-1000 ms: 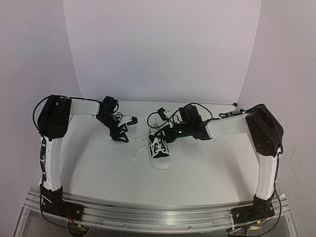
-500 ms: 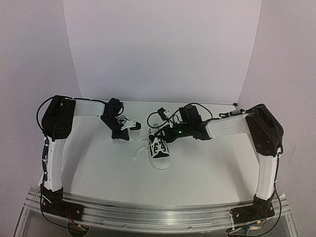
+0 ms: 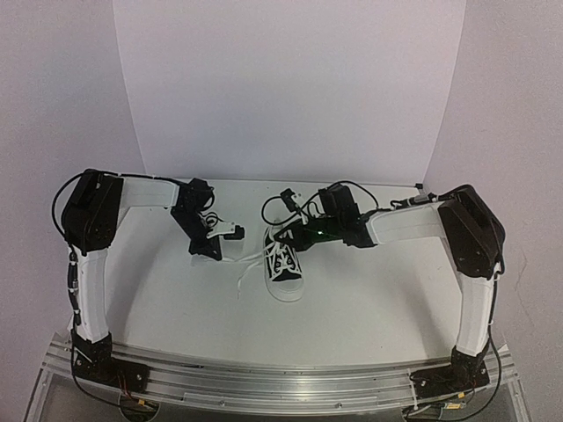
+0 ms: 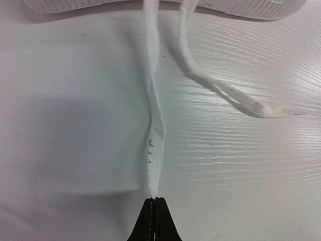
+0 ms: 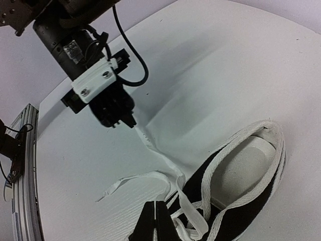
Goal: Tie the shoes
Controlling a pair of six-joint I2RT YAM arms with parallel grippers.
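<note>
We find the shoe (image 3: 283, 271) near the middle of the table (image 3: 378, 299), sole down, with its white toe towards the arm bases. The left gripper (image 4: 154, 200) is to the left of the shoe. Its jaws are pressed together on the end of one lace (image 4: 153, 125), which runs straight and slightly twisted from the fingertips to the shoe. A second lace (image 4: 225, 91) lies slack on the table just beside it. The right gripper (image 5: 155, 205) is at the shoe's open top with its jaws fully together. We cannot tell whether they pinch a lace.
</note>
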